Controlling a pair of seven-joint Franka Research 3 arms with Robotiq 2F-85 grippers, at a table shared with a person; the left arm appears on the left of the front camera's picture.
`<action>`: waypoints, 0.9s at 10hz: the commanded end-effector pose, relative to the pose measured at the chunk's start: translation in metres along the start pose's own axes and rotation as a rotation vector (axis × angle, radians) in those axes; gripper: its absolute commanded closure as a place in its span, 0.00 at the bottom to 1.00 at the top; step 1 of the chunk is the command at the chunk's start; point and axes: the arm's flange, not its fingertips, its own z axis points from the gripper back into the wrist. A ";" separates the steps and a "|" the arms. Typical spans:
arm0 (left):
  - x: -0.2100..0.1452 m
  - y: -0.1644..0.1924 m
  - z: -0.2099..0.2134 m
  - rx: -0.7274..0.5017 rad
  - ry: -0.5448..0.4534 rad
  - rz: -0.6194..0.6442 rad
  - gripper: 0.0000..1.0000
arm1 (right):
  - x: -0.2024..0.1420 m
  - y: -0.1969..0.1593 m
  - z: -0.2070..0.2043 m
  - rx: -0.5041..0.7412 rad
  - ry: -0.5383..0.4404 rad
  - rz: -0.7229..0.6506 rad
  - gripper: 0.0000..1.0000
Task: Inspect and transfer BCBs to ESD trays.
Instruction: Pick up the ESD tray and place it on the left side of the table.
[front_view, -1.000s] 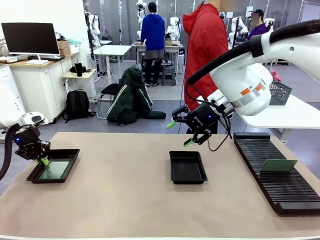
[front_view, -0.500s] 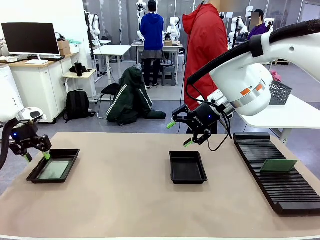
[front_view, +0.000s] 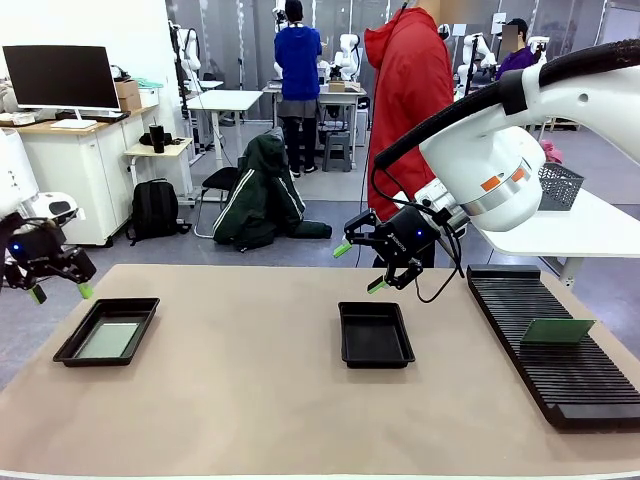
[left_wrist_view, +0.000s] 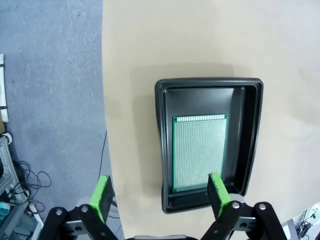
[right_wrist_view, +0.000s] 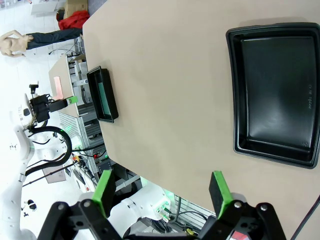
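Two ESD trays on the table (front_view: 250, 420) rn. The left tray (front_view: 138, 322) sits near the table's left edge w/ one BCB (left_wrist_view: 198, 151) lying flat on its floor, pushed toward one long wall so a strip of bare black floor shows along the other side. The middle tray (front_view: 375, 334) is roughly center table, just plain black floor showing. The 2nd board (front_view: 557, 331) is over on the long ribbed rack (front_view: 560, 385) at the right side; looks tilted, can't tell if it's in a slot or just resting on top. The left pincer (front_view: 61, 293) hangs in the air off to the left of its tray, fingers spread wide, gripping nothing, and its wrist cam looks straight down at that tray. The right pincer (front_view: 360, 268) is up in the air just behind the middle tray, also spread wide w/ nothing in it. A person in a red jacket (front_view: 412, 100) stands right behind it at the far side. A grey mesh basket (front_view: 558, 186) sits on a white side table farther right, well apart from the trays.
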 end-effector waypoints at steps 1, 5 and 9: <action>-0.006 -0.005 0.017 0.040 0.022 -0.006 0.00 | 0.003 0.003 -0.001 -0.011 -0.001 -0.009 0.00; -0.010 -0.017 0.052 0.100 -0.016 -0.004 0.00 | 0.003 0.003 -0.001 -0.011 -0.001 -0.009 0.00; -0.008 -0.013 0.054 0.079 -0.030 -0.020 0.00 | 0.003 0.003 -0.001 -0.011 -0.001 -0.009 0.00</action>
